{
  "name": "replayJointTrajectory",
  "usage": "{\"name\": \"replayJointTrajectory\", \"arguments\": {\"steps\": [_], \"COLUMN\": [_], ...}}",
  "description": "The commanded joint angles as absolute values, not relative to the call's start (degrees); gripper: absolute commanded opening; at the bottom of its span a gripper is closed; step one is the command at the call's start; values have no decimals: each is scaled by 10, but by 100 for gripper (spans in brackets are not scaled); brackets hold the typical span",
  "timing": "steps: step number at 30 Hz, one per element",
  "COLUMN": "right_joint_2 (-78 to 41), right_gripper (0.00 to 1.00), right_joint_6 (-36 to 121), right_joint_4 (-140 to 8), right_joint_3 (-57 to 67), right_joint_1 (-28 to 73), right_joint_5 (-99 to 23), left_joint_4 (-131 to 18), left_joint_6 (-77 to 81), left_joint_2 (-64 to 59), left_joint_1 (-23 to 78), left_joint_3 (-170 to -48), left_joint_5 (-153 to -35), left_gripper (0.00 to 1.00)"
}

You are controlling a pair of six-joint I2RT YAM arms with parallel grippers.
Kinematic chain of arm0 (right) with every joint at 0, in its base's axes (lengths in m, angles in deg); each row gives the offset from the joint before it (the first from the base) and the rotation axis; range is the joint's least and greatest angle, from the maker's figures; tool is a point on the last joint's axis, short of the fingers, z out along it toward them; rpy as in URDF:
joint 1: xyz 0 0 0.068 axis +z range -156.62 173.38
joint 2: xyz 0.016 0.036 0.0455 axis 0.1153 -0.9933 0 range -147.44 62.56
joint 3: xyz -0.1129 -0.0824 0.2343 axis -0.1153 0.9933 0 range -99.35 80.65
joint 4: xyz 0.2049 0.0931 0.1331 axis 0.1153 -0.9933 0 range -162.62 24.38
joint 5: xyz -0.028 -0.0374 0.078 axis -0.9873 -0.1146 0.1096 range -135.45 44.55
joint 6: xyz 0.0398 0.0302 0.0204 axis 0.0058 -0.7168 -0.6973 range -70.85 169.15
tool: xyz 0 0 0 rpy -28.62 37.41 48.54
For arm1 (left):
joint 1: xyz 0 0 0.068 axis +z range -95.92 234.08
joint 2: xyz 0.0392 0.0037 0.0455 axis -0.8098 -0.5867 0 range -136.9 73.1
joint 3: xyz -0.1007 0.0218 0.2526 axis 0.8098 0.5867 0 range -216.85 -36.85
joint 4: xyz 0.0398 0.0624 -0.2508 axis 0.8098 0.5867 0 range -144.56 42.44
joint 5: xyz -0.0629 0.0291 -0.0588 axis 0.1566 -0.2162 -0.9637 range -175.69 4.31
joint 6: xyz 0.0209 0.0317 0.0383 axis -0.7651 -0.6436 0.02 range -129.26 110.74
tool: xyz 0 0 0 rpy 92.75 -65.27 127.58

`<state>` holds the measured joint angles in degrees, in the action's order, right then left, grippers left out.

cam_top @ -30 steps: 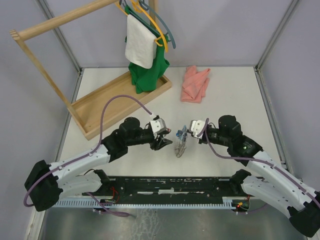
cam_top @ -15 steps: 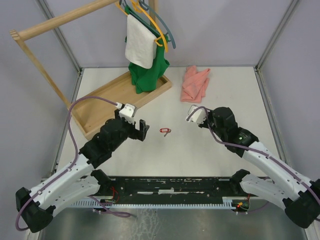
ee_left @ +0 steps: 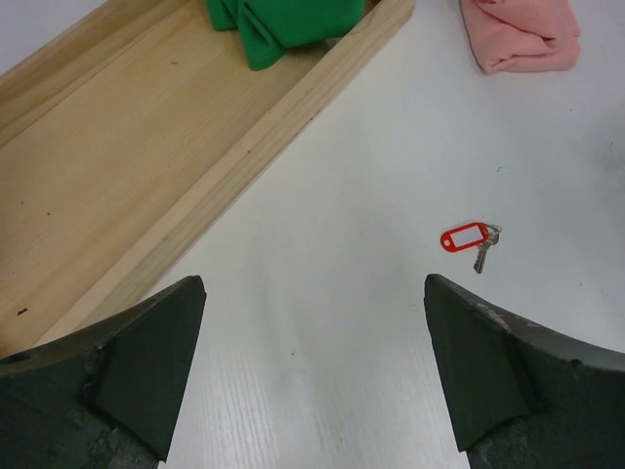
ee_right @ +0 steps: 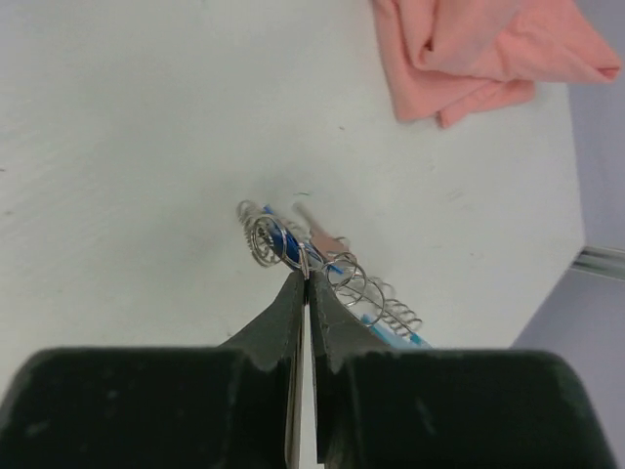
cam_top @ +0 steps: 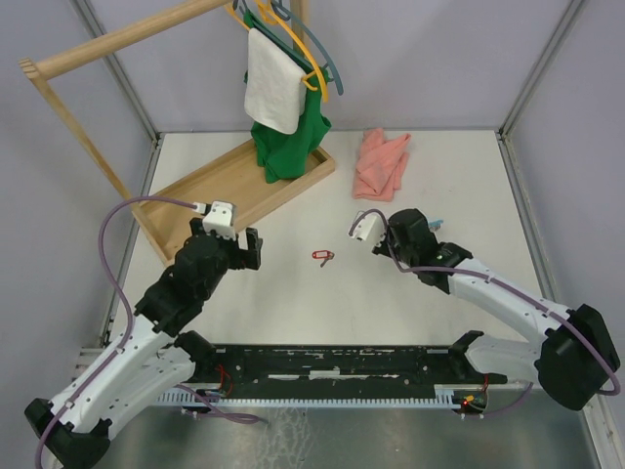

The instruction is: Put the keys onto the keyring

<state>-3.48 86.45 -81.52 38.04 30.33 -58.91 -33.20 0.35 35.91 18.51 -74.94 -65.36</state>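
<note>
Left jaws: spread wide and empty, hanging over the white table point(ee_left: 322, 322), to the left of the small silver key with red oblong plastic tag point(ee_left: 469, 237). Key flat on the bare surface, between the two arms, touching neither.

Right jaws: pinched almost shut, tips on a strand of the coiled silver wire keyring with blue section point(ee_right: 278, 241), seemingly gripping it, well above the table and near the crumpled pink cloth point(ee_right: 488, 54). No telling about blue-tagged keys among the coils.

Likely hazards, by judgement only:
- Skidding the thin flat key across the smooth top instead of lifting it, from closing too high or off-centre.
- Catching only the tag and leaving the key dangling, hard to aim at the coil.
- Losing the springy wire from so slight a pinch, or twisting it while pushing the key in.
- Brushing the wooden rack base point(ee_left: 117, 147) on the way down.
</note>
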Motion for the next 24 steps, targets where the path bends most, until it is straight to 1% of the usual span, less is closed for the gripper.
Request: {"name": "replayJointTrajectory", "arguments": {"steps": [1,4,6,8,12,13,14,15,18,20,24], "right_joint_2": [-45,-44,-41,-35,-1,31,44,67,156,211,299], "right_gripper": [10,14,20,27,47,60,94,99,100,100,100], "right_joint_6": [769,719,684,650,591,569,559,550,500,454,415], "right_joint_4": [-808,-810,-817,-831,-852,-856,-856,-853,-827,-814,-840], "right_joint_3": [397,405,405,398,393,397,402,410,436,448,438], "right_joint_1": [314,314,314,314,314,314,314,313,314,313,313], "right_joint_5": [-526,-509,-504,-501,-494,-491,-486,-481,-495,-529,-573], "left_joint_4": [-348,-357,-364,-365,-362,-366,-369,-371,-370,-362,-339], "left_joint_6": [5,11,16,22,30,39,42,45,57,66,84], "left_joint_2": [398,427,440,447,466,481,489,497,519,532,563], "left_joint_1": [192,193,194,194,194,194,194,194,193,194,194], "left_joint_3": [-738,-728,-722,-720,-719,-715,-714,-712,-714,-720,-725], "left_joint_5": [-665,-668,-676,-676,-674,-674,-675,-676,-680,-682,-690], "left_gripper": [99,99,99,99,99,99,99,99,99,99,99]}}
